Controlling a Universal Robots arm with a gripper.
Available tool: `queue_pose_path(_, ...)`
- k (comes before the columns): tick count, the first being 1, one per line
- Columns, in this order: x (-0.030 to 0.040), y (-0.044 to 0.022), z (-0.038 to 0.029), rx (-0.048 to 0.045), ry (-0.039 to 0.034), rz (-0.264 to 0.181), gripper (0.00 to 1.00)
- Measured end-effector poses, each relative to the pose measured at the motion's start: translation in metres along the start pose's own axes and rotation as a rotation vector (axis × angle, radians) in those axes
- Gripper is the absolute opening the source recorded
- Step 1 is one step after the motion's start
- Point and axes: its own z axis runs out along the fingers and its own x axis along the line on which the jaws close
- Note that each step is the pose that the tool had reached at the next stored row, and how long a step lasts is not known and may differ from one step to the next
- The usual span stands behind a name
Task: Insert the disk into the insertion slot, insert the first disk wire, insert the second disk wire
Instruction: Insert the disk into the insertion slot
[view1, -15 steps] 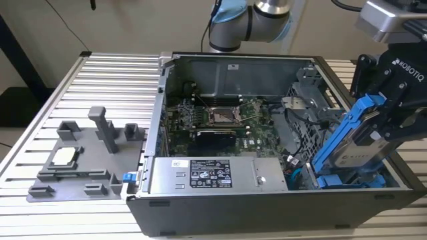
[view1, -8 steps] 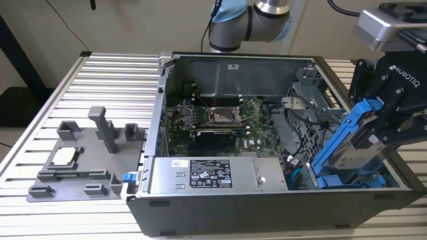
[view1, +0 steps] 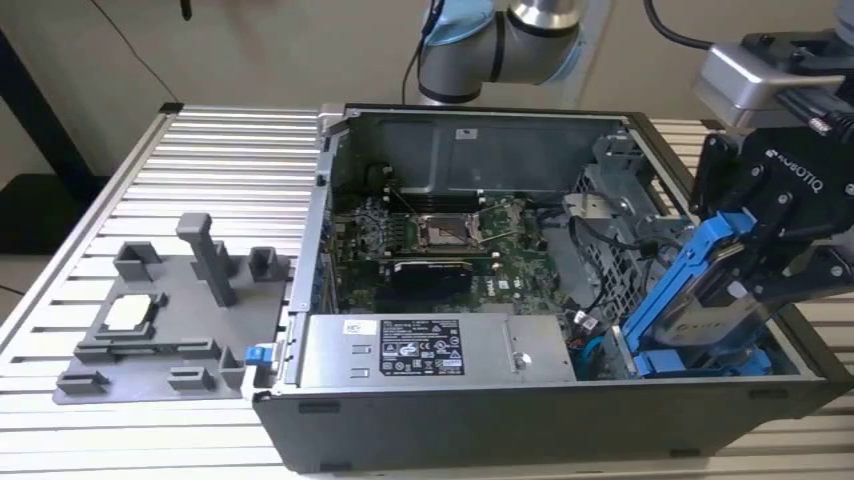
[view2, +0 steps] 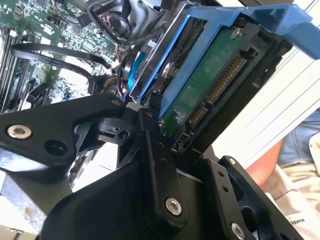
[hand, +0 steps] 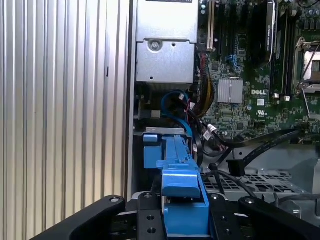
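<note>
The disk (view1: 683, 300), silver-grey in a bright blue carrier, stands steeply tilted at the open case's corner on the exterior view's right. My gripper (view1: 747, 285) is shut on its upper part. The disk's lower end reaches down into the case beside the grey sheet-metal drive cage (view1: 617, 215), and I cannot tell how far it sits in the insertion slot. In the second wrist view the disk's green circuit side (view2: 210, 85) faces the camera, clamped by the black fingers (view2: 155, 165). In the first wrist view the blue carrier (hand: 179, 182) runs away from my gripper (hand: 182, 217) towards a blue cable (hand: 175, 100).
The open computer case (view1: 534, 420) lies on a slatted metal table (view1: 214, 160). A grey labelled power-supply box (view1: 420, 347) and the green motherboard (view1: 441, 235) fill its middle. A dark grey fixture tray (view1: 160, 320) lies on the exterior view's left. Black cables (hand: 260, 145) cross the perforated cage (hand: 260, 182).
</note>
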Motion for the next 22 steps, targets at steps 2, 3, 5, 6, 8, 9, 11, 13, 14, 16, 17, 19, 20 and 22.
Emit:
queue_pose_path(2,0.0000,-0.0001,0.0035,0.0000,-0.0003,0.000,0.33)
queue_pose_path(3,0.0000,-0.0001,0.0054,0.0000,-0.0008,0.000,0.33)
queue_pose_path(5,0.0000,-0.0002,0.0089,0.0001,-0.0025,0.000,0.33)
queue_pose_path(6,0.0000,-0.0002,0.0108,0.0002,-0.0035,0.000,0.33)
queue_pose_path(8,-0.0001,-0.0003,0.0145,0.0001,-0.0043,0.000,0.33)
queue_pose_path(9,-0.0002,-0.0003,0.0163,0.0002,-0.0044,0.000,0.33)
queue_pose_path(11,-0.0002,-0.0004,0.0199,0.0001,-0.0044,0.000,0.33)
queue_pose_path(13,-0.0002,-0.0004,0.0234,0.0001,-0.0044,0.000,0.33)
queue_pose_path(14,-0.0002,-0.0005,0.0253,0.0002,-0.0046,0.000,0.33)
queue_pose_path(16,-0.0002,-0.0005,0.0287,0.0002,-0.0045,0.000,0.33)
queue_pose_path(17,-0.0003,-0.0006,0.0300,0.0001,-0.0044,0.000,0.33)
queue_pose_path(19,-0.0003,-0.0006,0.0322,0.0002,-0.0029,0.000,0.33)
queue_pose_path(20,-0.0003,-0.0007,0.0335,0.0002,-0.0026,0.000,0.33)
queue_pose_path(22,-0.0003,-0.0008,0.0366,0.0002,-0.0033,0.000,0.33)
